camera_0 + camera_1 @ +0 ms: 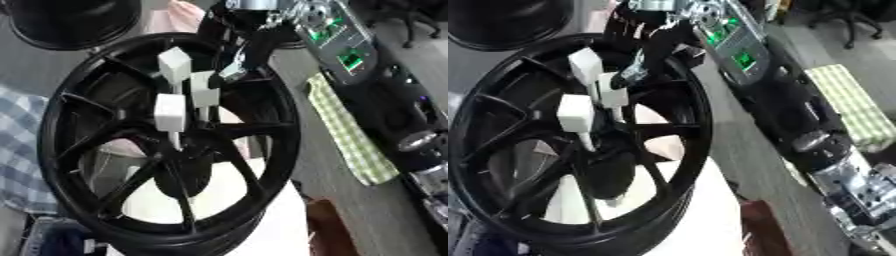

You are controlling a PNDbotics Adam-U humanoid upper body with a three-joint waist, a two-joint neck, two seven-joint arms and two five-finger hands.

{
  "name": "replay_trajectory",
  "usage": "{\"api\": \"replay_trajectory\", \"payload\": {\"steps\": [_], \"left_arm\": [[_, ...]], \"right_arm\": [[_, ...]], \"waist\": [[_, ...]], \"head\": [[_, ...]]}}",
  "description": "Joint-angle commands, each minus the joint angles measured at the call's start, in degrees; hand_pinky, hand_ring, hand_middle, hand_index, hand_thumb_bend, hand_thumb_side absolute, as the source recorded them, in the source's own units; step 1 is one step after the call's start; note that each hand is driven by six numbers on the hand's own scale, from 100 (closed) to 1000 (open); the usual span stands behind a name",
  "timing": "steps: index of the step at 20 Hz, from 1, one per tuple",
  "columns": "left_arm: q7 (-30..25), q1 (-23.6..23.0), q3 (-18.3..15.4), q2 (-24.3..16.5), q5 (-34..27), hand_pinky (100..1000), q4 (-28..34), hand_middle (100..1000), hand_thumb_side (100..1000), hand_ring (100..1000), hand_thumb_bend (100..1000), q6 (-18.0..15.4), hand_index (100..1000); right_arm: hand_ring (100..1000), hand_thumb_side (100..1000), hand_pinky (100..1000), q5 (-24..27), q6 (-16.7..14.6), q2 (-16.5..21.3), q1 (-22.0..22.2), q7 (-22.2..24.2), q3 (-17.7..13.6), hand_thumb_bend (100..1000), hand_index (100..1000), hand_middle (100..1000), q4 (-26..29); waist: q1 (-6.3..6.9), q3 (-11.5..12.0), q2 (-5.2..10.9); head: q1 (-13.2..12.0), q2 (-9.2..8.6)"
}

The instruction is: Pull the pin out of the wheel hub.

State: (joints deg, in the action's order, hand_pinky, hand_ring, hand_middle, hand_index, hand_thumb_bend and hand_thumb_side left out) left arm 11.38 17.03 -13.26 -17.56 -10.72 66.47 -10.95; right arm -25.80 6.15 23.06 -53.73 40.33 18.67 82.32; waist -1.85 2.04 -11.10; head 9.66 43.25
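A black spoked wheel hub (83,95) stands tilted and fills most of both views. Three pins with white block heads stick out of its centre: an upper pin (174,65), a middle pin (205,90) and a lower pin (170,112). My right arm (745,55) reaches up from the lower right. My right hand (243,50) hangs over the hub's upper rim and reaches the top right corner of the middle pin's head. Whether it grips that pin is hidden. My left hand shows in neither view.
A second black wheel (74,22) lies at the back left. A green-checked cloth (350,135) is over the grey floor to the right, a blue-checked cloth (22,150) to the left. White sheeting (284,220) lies under the hub, a brown object (331,232) beside it.
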Motion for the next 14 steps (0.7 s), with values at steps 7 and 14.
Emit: {"api": "replay_trajectory", "payload": {"steps": [7,14], "left_arm": [[0.0,1.1,-0.3,-0.6,-0.3,686,1.0,503,871,600,122,0.3,733],[0.0,1.4,-0.4,-0.3,-0.3,686,1.3,503,870,600,125,0.5,732]], "right_arm": [[701,264,626,-3.8,-2.3,-0.1,-0.1,-2.1,0.4,623,727,600,-1.6],[694,258,624,-4.3,-2.0,-0.6,0.6,-2.4,0.7,611,717,592,-2.5]], "waist": [[0.02,0.7,1.39],[-0.1,1.1,1.32]], "head": [[0.1,0.26],[0.4,0.21]]}}
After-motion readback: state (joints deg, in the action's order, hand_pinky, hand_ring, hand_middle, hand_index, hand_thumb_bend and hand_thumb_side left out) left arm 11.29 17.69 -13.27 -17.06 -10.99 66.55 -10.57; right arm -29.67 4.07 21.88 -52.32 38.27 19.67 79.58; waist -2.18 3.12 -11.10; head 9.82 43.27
